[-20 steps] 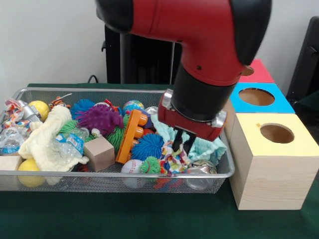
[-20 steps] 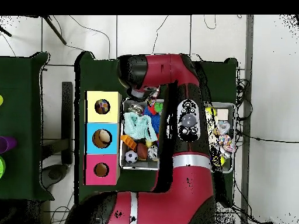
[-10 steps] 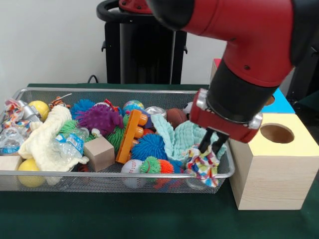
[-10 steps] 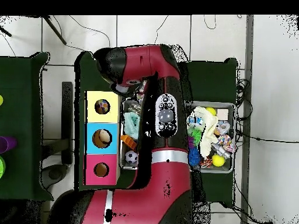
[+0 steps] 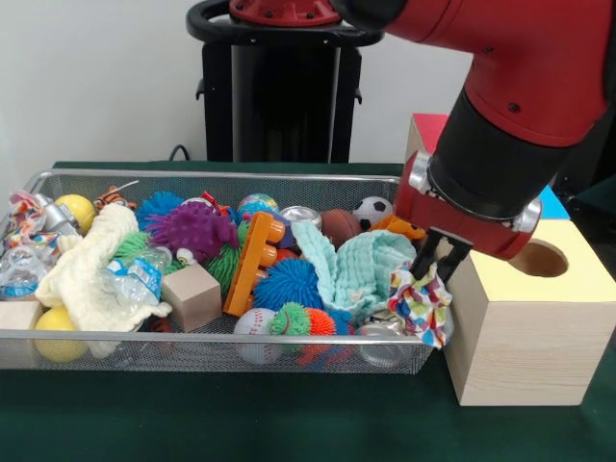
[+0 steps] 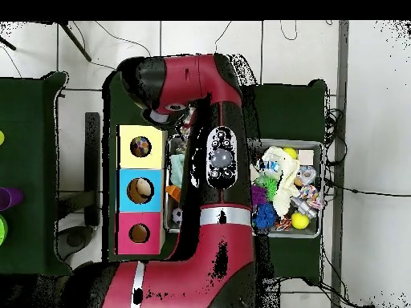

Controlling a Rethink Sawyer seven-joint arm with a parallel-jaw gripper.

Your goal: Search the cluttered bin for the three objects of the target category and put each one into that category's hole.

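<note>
Since half a second ago the arm (image 5: pixel 500 87) has swung further toward the boxes, carrying the patterned cloth (image 5: pixel 422 303) from above the bin's inside corner out to its end by the yellow box, and a small soccer ball (image 5: pixel 372 211) now shows clearly in the front view.

From above, the arm (image 6: pixel 210 160) covers much of the bin, its wrist over the end next to the yellow box (image 6: pixel 140 147).

On the green worktop (image 5: pixel 289 423) the wire bin (image 5: pixel 192 348) sits just beside the yellow-topped wooden box (image 5: pixel 525 322). Beyond that box are a blue one (image 5: pixel 550 203) and a red one (image 5: pixel 428 127), mostly hidden in the front view.

Inside the bin lie a cream cloth (image 5: pixel 91 265), a mint-green cloth (image 5: pixel 361 269), a purple spiky ball (image 5: pixel 192 229), an orange toy (image 5: pixel 255 262), a wooden block (image 5: pixel 191 296) and a baseball (image 5: pixel 256 332).

The gripper (image 5: pixel 435 262) is clenched on the top of the patterned cloth, which hangs over the bin's end rim, close against the yellow box's side and below its hole (image 5: pixel 539 259).
</note>
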